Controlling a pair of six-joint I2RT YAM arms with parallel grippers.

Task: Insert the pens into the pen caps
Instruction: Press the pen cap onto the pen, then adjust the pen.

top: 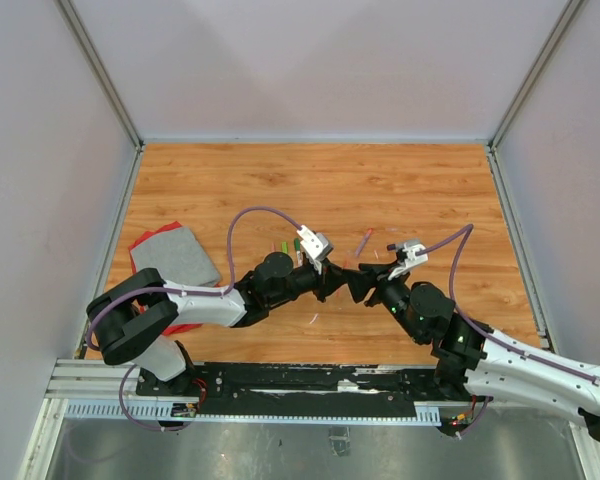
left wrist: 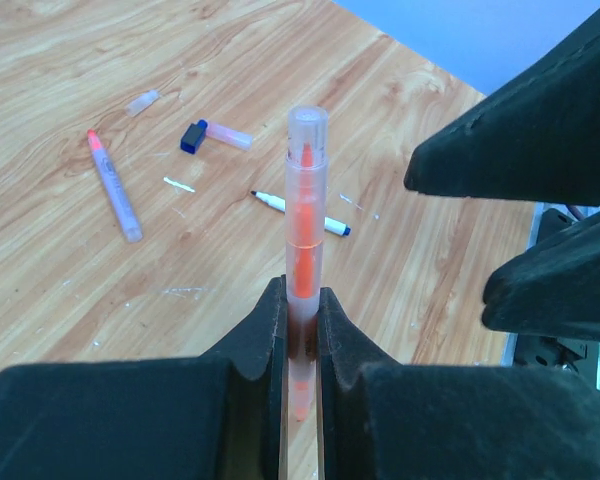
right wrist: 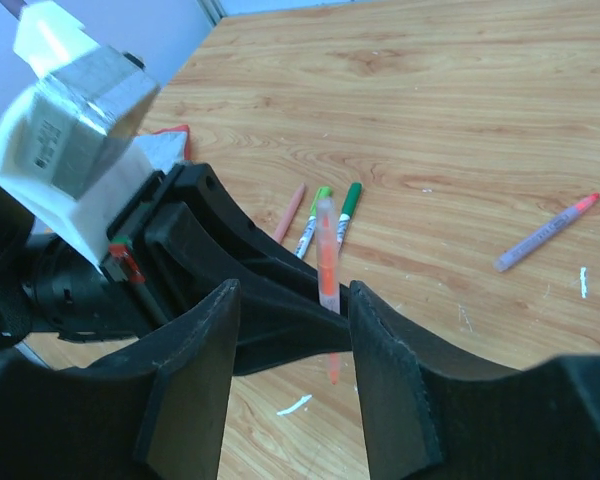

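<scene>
Shows the left arm (top: 205, 303) low, stretched from the near-left base toward mid-bench, elbow folded, wrist pointing right. Shows the right arm (top: 520, 368) mirrored from the near-right base, wrist pointing left, tips nose to nose above the bench (top: 430, 180).

Finds the left gripper (left wrist: 300, 300) clamped low on the barrel of an orange pen (left wrist: 305, 235), which sits crosswise to the fingers with a clear cap (left wrist: 307, 130) over its orange tip. Finds the right gripper (right wrist: 292, 330) with jaws parted, both fingers still short of that pen, touching neither side of it.

Counts loose pens on the wood below: two green-ended pens (right wrist: 349, 205) and a pinkish pen (right wrist: 291, 212) side by side just beyond the grippers, an orange-tipped pen (right wrist: 547, 232) well off to one side, and a blue-tipped pen (left wrist: 300, 212) nearer in.

Has pale walls (top: 310, 60) closing the far, left and right sides, all well apart from the grippers, with bare wood toward the far wall. Puts a grey cloth (top: 175, 255) near the left edge, beside the left arm.
</scene>
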